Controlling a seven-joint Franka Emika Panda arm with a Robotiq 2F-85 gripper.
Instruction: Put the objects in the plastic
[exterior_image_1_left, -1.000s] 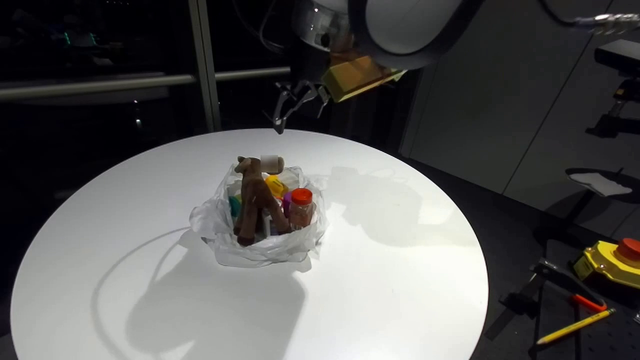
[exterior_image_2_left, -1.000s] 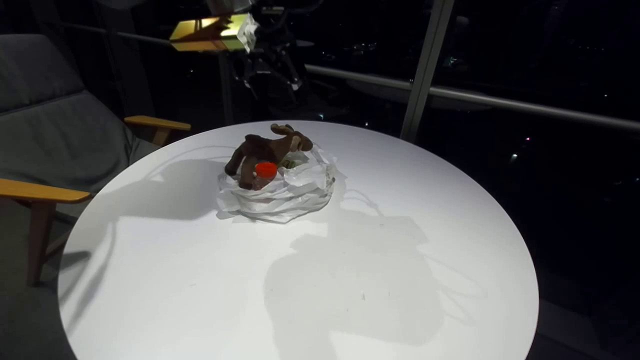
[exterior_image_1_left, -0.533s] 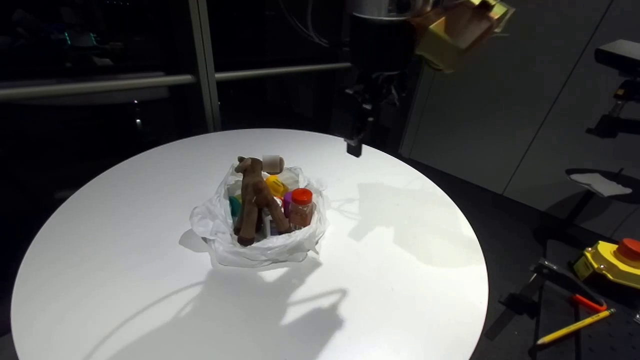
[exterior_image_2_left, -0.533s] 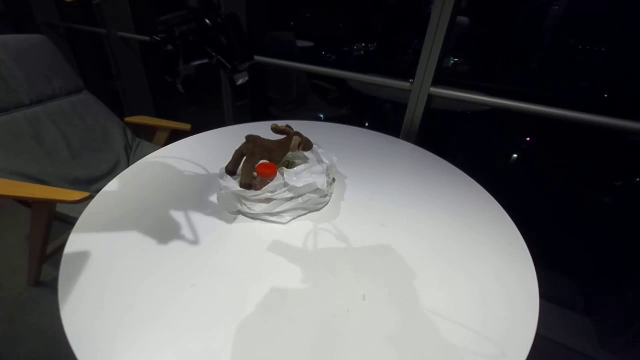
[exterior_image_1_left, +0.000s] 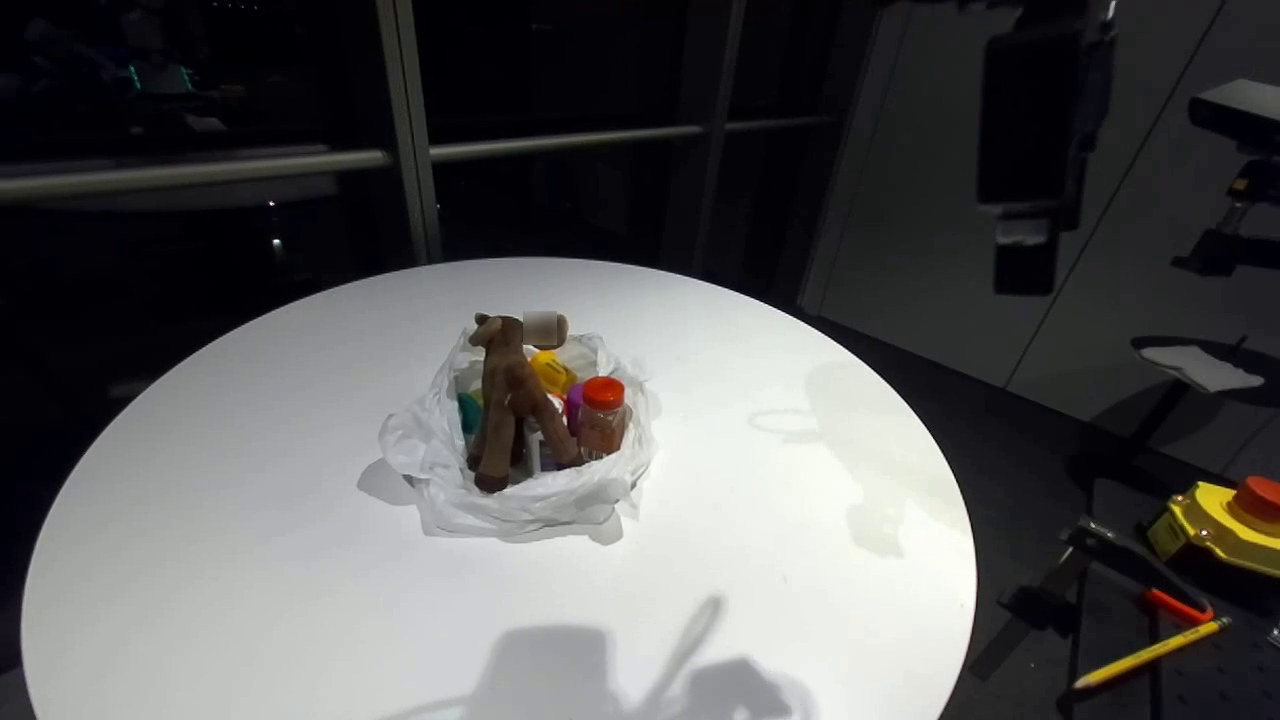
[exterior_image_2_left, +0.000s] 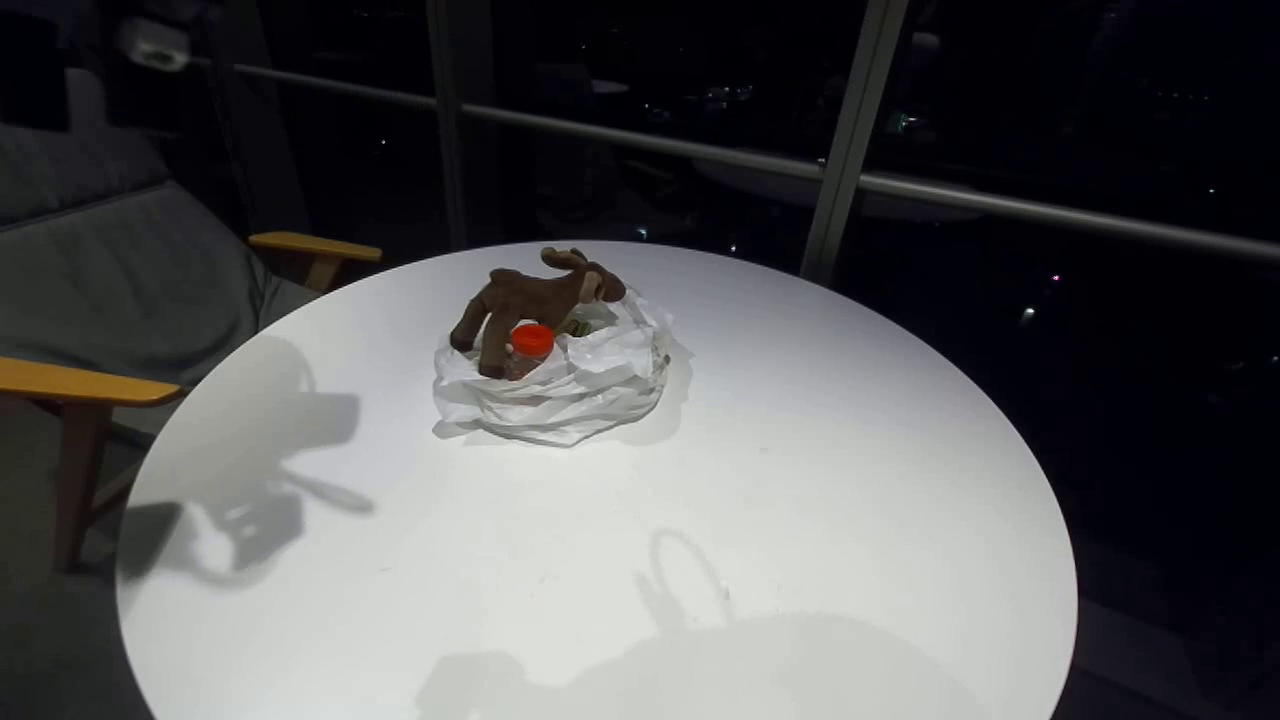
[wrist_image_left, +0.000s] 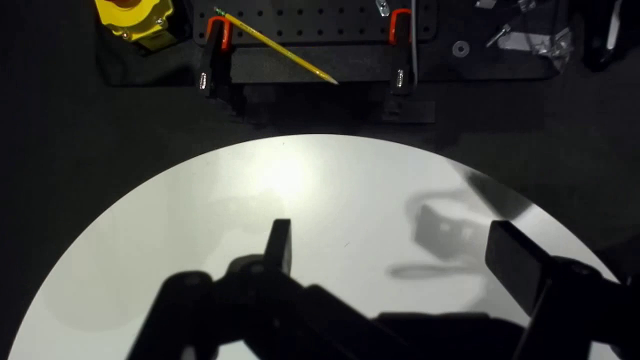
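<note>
The plastic bag (exterior_image_1_left: 540, 500) undisturbed, your gripper (wrist_image_left: 392, 245) drawn well away

Taken left to right in an exterior view, the plastic bag sits left of centre on the white table (exterior_image_1_left: 220, 480), and it hasn't shifted over the last second. A teal toy (exterior_image_1_left: 469, 412) shows low inside its left wall. Next comes the plush animal (exterior_image_1_left: 508, 375), its feet inside the near rim and its head sticking up on the far side. Right of it you can pick out a yellow toy (exterior_image_1_left: 550, 370), a purple toy (exterior_image_1_left: 574, 405) and then the red-lidded jar (exterior_image_1_left: 602, 425), upright inside the right rim.

Toward the near edge, a shadow (exterior_image_1_left: 545, 670) that reached the bag's near side a second ago now falls apart from it.

The real change is high on the right: your gripper, which had shown at the table's far edge, has swung well away from the bag. Its jaws stand wide apart with nothing between them, so you're carrying no load.

For the task, that reads as the last release done and a retreat under way; every toy I can make out is in the bag. You look finished or very nearly — but the plush animal rides high and could topple if the bag is brushed.
</note>
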